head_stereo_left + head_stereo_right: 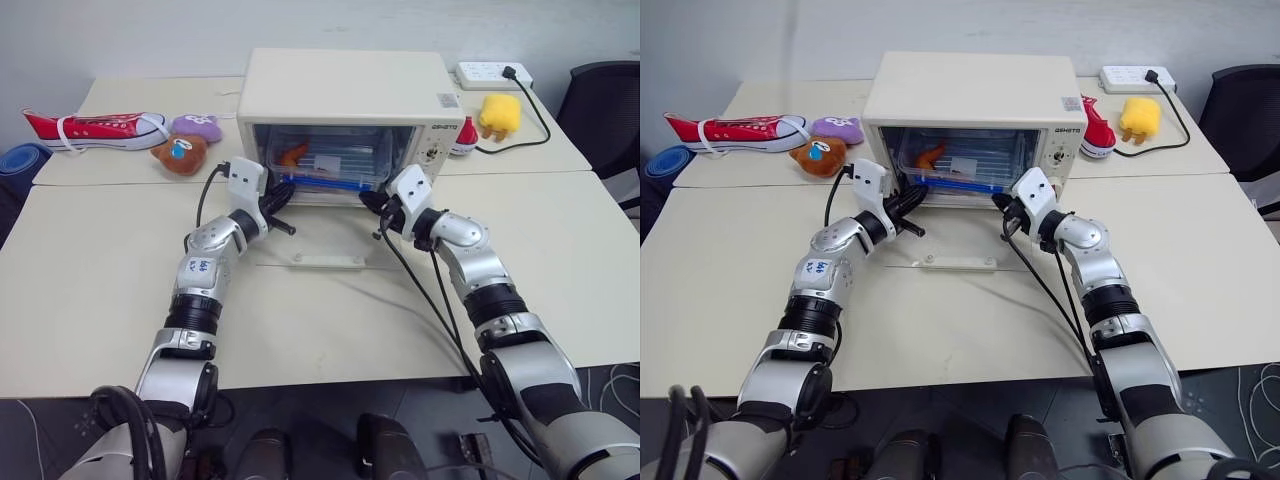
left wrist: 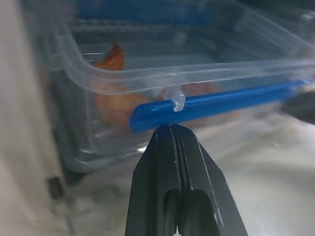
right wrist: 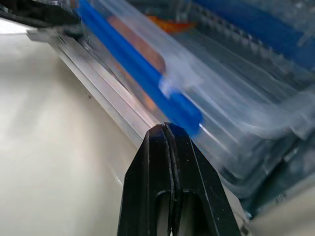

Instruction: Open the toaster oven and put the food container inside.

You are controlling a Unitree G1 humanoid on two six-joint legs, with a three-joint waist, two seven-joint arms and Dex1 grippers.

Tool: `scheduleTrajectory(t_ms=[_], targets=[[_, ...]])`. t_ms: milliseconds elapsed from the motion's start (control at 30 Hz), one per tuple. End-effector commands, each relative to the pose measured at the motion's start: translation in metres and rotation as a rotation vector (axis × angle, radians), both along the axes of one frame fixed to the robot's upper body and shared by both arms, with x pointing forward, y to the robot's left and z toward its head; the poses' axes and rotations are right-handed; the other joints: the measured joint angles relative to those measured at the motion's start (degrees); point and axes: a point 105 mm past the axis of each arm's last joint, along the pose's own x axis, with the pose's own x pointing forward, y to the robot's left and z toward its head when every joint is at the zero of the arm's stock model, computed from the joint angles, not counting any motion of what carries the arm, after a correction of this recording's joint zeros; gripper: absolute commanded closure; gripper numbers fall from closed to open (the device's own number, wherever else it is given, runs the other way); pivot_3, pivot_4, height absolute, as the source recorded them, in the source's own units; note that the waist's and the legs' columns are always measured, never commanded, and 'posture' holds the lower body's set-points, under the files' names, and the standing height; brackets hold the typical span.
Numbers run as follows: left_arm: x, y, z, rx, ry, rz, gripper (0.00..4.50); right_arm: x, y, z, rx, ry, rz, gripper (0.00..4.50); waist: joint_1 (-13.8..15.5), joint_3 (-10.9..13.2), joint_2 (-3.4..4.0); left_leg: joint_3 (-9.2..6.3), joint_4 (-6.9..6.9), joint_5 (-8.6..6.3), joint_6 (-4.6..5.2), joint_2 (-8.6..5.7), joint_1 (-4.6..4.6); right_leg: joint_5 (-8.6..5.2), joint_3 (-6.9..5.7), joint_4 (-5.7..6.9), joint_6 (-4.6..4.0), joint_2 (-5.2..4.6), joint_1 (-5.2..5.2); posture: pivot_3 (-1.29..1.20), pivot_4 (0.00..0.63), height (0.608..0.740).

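The food container [image 1: 325,165] sits in the mouth of the toaster oven [image 1: 345,100], not yet deep inside — an uneven shove could skew it. The left gripper [image 2: 172,129] and right gripper [image 3: 165,129], both closed on nothing, press its near blue strip's ends.

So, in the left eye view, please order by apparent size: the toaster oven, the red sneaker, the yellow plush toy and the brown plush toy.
1. toaster oven
2. red sneaker
3. brown plush toy and yellow plush toy: these look about alike, so I do not rank them.
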Motion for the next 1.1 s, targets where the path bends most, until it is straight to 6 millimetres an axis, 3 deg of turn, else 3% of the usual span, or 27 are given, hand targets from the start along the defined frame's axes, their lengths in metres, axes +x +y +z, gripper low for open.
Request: scheduleTrajectory(t_ms=[33,100,167,300,400,500,600,667,833,933,1100], targets=[[-0.005,0.003,0.009,0.008,-0.028,-0.027,4.49,-0.01,0.004,0.017,0.04,-0.032,0.081,4.5,-0.06,0.0,0.0,0.0,-0.01,0.0,0.0,0.0,0.0,0.0,0.0,0.0,0.0,0.0,-0.01,0.0,0.15,0.74],[-0.015,0.004,0.007,0.032,-0.017,-0.082,4.49,-0.021,0.002,0.014,0.033,-0.004,0.133,4.5,-0.08,0.0,0.0,0.0,-0.02,0.0,0.0,0.01,0.0,0.0,-0.01,0.0,0.0,0.0,-0.01,0.0,0.15,0.74],[-0.035,0.019,0.006,0.03,0.042,-0.118,4.49,-0.04,-0.011,0.013,0.006,0.015,0.174,4.5,-0.04,0.0,0.01,0.0,-0.04,0.0,0.0,0.01,-0.01,0.0,-0.05,-0.01,0.0,0.0,-0.02,0.0,0.15,0.74],[-0.085,0.042,0.017,0.077,0.052,-0.243,3.32,-0.063,-0.05,0.012,-0.045,0.047,0.124,4.5,0.14,0.02,0.04,-0.05,-0.15,-0.01,0.0,0.02,-0.09,0.0,-0.03,-0.08,0.0,-0.03,-0.11,0.0,0.15,0.74],[-0.12,0.064,0.023,0.185,-0.055,-0.343,2.44,-0.071,-0.077,0.005,-0.061,0.093,0.09,4.5,0.36,0.02,0.04,0.0,-0.06,0.01,-0.04,0.04,-0.08,0.0,-0.01,-0.1,0.0,-0.02,-0.09,0.0,0.15,0.74],[-0.154,0.081,0.022,0.285,-0.126,-0.498,1.51,-0.076,-0.095,-0.012,-0.128,0.134,0.105,4.5,0.37,0.02,0.08,0.07,-0.09,0.01,-0.09,0.07,0.19,-0.02,0.01,-0.08,-0.03,0.0,0.12,0.0,0.15,0.74],[-0.174,0.099,0.014,0.331,0.01,-0.618,0.57,-0.078,-0.103,-0.04,-0.178,0.201,0.158,4.5,0.41,0.04,0.11,0.12,-0.15,0.0,-0.1,0.07,0.19,-0.02,0.04,-0.13,-0.04,0.02,0.09,0.0,0.15,0.74],[-0.179,0.106,0.013,0.383,0.033,-0.652,0.02,-0.078,-0.099,-0.052,-0.174,0.225,0.208,4.5,0.48,0.05,0.11,0.13,-0.16,-0.01,-0.08,0.05,0.18,-0.02,0.04,-0.16,-0.04,0.01,0.09,0.0,0.15,0.74],[-0.177,0.096,0.019,0.39,-0.02,-0.71,0.02,-0.077,-0.079,-0.058,-0.112,0.199,0.297,4.5,0.26,0.1,0.22,0.14,-0.18,-0.02,-0.06,0.07,0.18,-0.02,0.05,-0.14,-0.04,0.01,0.09,0.0,0.15,0.74],[-0.174,0.088,0.024,0.37,-0.034,-0.742,0.02,-0.079,-0.067,-0.051,-0.038,0.171,0.345,4.5,0.31,0.11,0.22,0.14,-0.18,-0.01,-0.06,0.07,0.18,-0.02,0.04,-0.12,-0.04,0.01,0.08,0.0,0.15,0.74],[-0.161,0.09,0.042,0.242,-0.075,-0.651,0.02,-0.081,-0.058,-0.033,0.045,0.104,0.369,4.5,0.25,0.11,0.22,0.11,-0.17,-0.01,-0.06,0.06,0.17,-0.02,0.02,-0.11,-0.03,0.01,0.08,0.0,0.15,0.74]])
